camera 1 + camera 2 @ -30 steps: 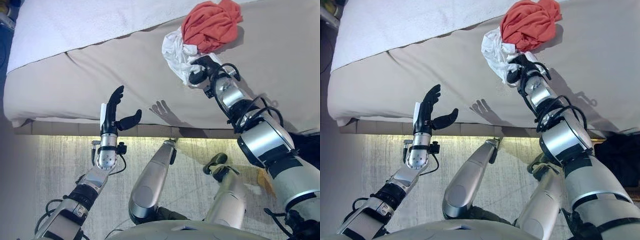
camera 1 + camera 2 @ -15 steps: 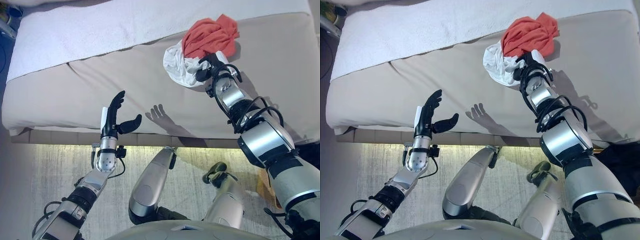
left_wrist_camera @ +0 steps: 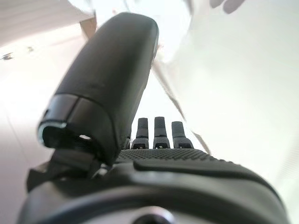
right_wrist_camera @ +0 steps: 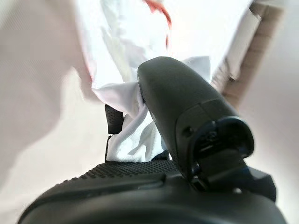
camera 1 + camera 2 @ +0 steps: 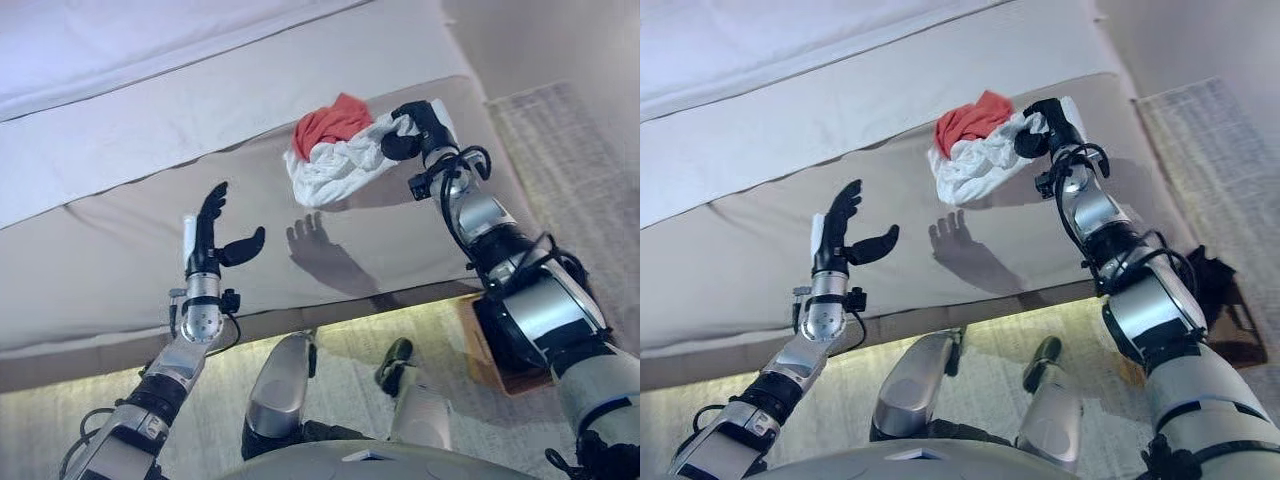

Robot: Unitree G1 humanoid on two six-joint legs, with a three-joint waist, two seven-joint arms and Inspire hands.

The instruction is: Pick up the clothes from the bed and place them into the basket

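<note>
Over the bed (image 5: 120, 250), right hand (image 5: 415, 125) grips white cloth (image 5: 340, 165), red garment (image 5: 330, 120) half hidden; left hand (image 5: 210, 235) open

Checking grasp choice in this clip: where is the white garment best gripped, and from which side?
Judging by its pose, at the bunched edge nearest the right hand, coming from the robot's right. The white garment trails toward that side, while the red garment sits on its far part. The right wrist view shows that hand's thumb and fingers already pinching a white fold there. The left hand hovers open, apart.
</note>
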